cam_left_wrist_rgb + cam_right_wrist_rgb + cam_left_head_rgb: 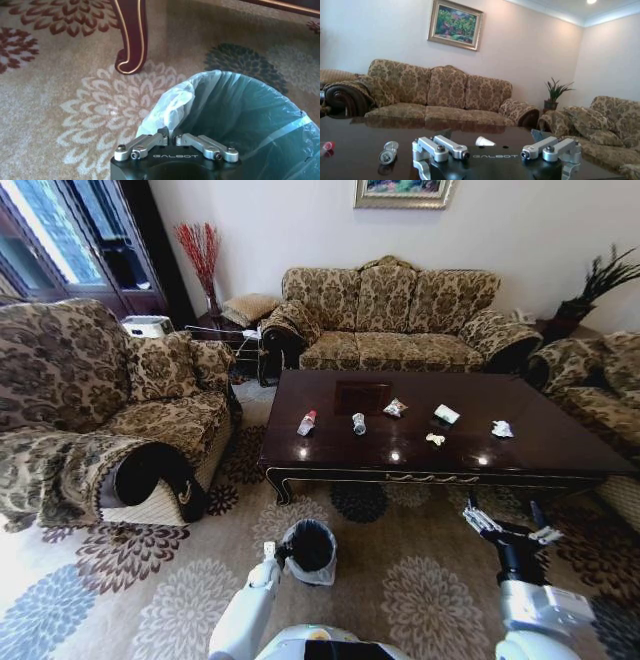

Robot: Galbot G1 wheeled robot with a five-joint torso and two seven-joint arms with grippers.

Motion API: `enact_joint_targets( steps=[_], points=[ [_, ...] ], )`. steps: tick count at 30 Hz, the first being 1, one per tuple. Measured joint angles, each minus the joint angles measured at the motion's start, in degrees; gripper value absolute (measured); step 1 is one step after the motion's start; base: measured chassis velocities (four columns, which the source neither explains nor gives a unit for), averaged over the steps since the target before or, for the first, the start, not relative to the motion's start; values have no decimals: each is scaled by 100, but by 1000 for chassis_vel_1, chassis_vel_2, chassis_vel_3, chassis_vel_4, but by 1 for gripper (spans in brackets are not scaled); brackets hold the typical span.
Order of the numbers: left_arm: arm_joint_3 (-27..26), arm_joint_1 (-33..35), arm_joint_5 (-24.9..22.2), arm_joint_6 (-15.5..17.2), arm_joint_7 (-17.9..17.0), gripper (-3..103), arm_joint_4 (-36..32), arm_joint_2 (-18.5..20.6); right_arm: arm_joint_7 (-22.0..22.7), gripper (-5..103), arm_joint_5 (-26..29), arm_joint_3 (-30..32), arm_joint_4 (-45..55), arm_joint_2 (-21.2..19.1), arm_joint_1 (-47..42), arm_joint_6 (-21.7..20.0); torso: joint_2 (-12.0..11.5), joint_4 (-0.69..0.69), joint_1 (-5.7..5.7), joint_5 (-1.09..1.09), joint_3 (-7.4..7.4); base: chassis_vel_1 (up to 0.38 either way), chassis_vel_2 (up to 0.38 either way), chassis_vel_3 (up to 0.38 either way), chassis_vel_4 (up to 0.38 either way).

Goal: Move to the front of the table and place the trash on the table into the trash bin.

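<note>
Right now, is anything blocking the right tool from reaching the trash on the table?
Nothing visible. The right tool, open, hangs at the table's front edge; only bare tabletop lies between it and the nearest trash, the yellowish scrap and the tissue.

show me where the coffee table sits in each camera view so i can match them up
Head view: the table spans the middle, with litter along its top.
Left wrist view: one curved, gilt-edged leg of it stands on the floral carpet.
Right wrist view: its glossy dark top stretches ahead toward the seating.
Shared landmark: the three-seat sofa behind the table, which is also in the right wrist view.
</note>
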Motion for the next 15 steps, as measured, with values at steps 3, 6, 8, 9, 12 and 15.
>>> enact_joint_targets(
  steps=[3, 6, 8, 9, 12, 15],
  points=[
    [-3, 132, -5, 3, -14, 3, -251, 27, 7, 100, 18, 11, 7, -2, -1, 10, 0, -1, 0, -1, 0, 0, 0, 0, 0],
    [-12, 338, -17, 14, -21, 3, -644, 139, 13, 100, 55, 14, 9, -28, 1, 10, 0, -1, 0, -2, 0, 0, 0, 0, 0],
    [-63, 572, -38, 43, -21, 3, -1102, 297, 15, 100, 79, 10, 9, -60, 20, 8, 0, 0, 0, -1, 0, 0, 0, 0, 0],
    [-128, 702, -27, 15, -17, 3, -1365, 415, 15, 100, 96, -1, 7, -75, 41, 0, 0, 1, 0, -1, 0, 0, 0, 0, 0],
    [-267, 860, 44, -140, 0, 3, -1679, 583, 16, 100, 134, -20, -7, -86, 88, -20, 0, 0, 0, -2, -1, 0, 0, 0, 0],
    [-451, 1088, -65, -216, 2, 3, -2109, 889, 14, 100, 200, -34, -16, -105, 131, -56, 0, 0, 0, -1, -1, 0, 0, 0, 0]
  ],
)
